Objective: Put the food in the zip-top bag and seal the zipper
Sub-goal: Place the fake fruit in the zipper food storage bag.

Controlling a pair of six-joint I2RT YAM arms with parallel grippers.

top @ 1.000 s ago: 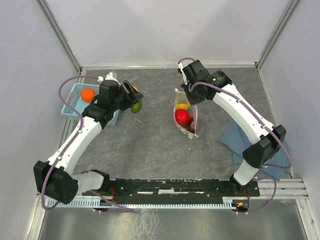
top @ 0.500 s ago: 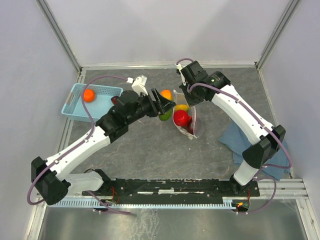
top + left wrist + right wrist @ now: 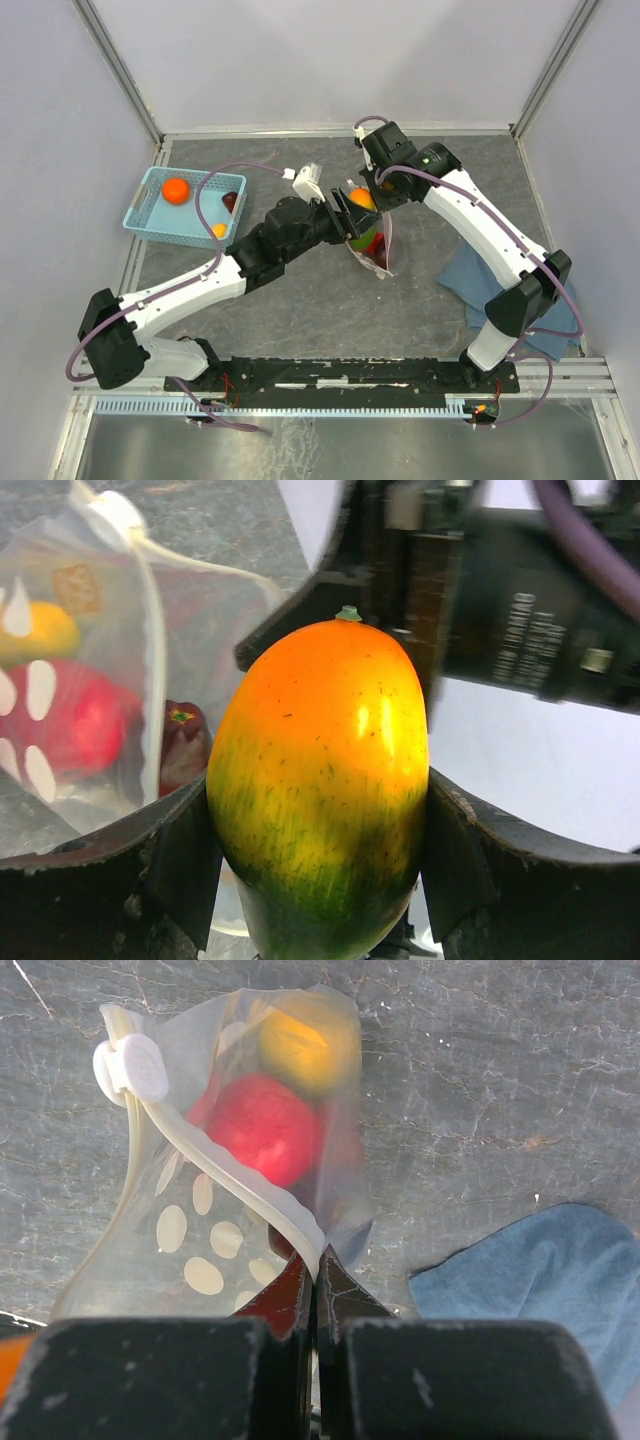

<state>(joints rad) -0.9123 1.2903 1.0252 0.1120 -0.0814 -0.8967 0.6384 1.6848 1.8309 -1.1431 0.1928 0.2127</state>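
Note:
My left gripper (image 3: 320,810) is shut on an orange-and-green toy mango (image 3: 320,780) and holds it at the mouth of the zip-top bag (image 3: 379,245), right next to my right gripper (image 3: 384,192). My right gripper (image 3: 318,1265) is shut on the bag's mouth edge and holds the bag (image 3: 230,1200) open and upright. The pale zipper strip (image 3: 232,1175) runs from my fingertips to a white slider (image 3: 130,1068). Inside the bag lie a red fruit (image 3: 262,1125), a yellow one (image 3: 305,1045) and a dark red one (image 3: 182,745).
A light-blue basket (image 3: 143,213) at the back left holds an orange fruit (image 3: 176,190), a dark purple one (image 3: 231,201) and a small yellow one (image 3: 218,230). A blue cloth (image 3: 470,280) lies right of the bag, under my right arm.
My left arm has swung right from the basket, carrying the mango over to the bag's mouth. My right gripper has kept its hold on the bag's edge.

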